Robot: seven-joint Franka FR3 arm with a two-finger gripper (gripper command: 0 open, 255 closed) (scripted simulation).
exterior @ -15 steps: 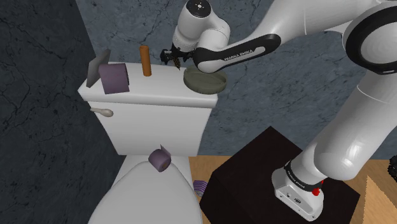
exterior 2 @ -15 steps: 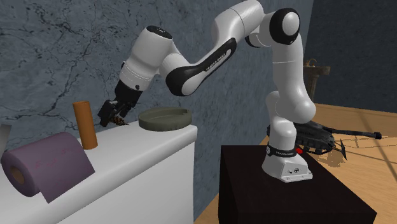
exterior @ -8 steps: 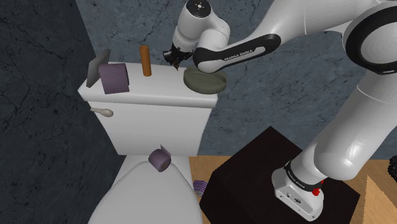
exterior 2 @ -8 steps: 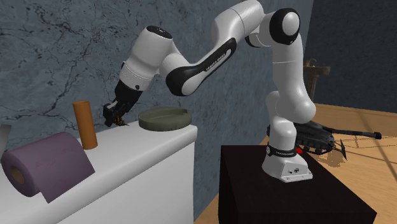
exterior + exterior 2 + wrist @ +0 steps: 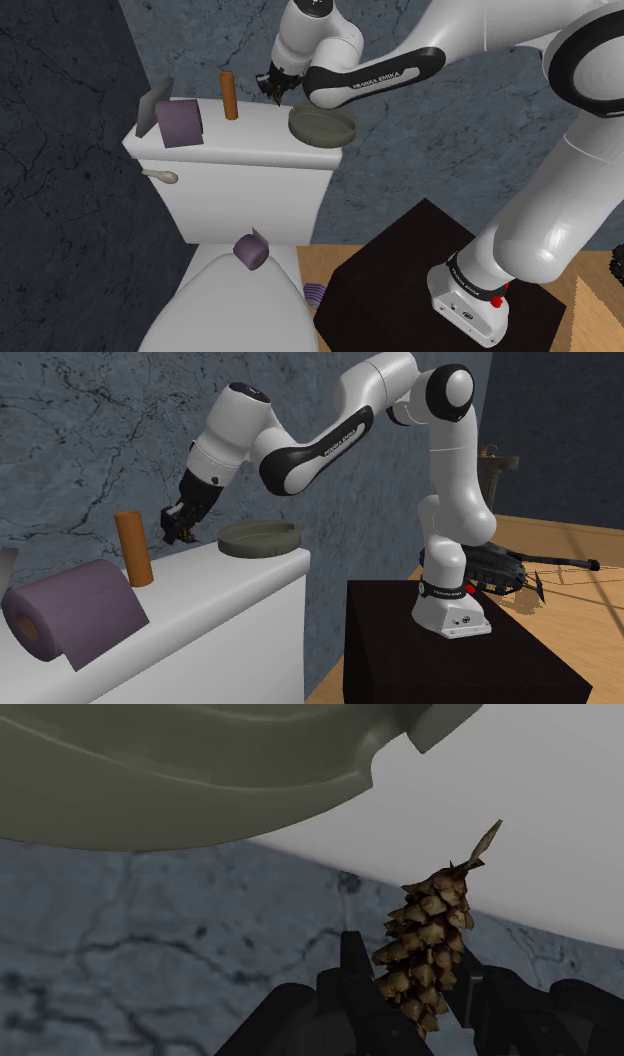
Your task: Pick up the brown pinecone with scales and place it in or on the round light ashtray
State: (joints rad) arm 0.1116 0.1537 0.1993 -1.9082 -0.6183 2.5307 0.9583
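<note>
The white arm rises from its stand (image 5: pixel 455 614) on the dark box, folds over at the elbow high up, and sends its forearm out across the toilet's tank lid (image 5: pixel 240 150). The wrist bends down steeply from there, so the black hand (image 5: pixel 180 532) points at the lid's rear edge.

The hand (image 5: pixel 410 966) is pinching the brown pinecone (image 5: pixel 428 944) between its two fingers, one on each side of the scaly body. The thin stem end sticks out beyond the fingertips. In the second exterior view the cone hangs just above the lid (it appears clear of the surface, though the gap is slight).

The hand (image 5: pixel 272 90) sits between the upright brown cylinder (image 5: pixel 229 96) and the round grey-green ashtray (image 5: pixel 322 127). The ashtray rests at the end of the lid nearest the stand, just beside the hand, and its notched rim (image 5: pixel 200 774) looms ahead of the cone. A purple paper roll (image 5: pixel 181 122) lies toward the lid's far end.
</note>
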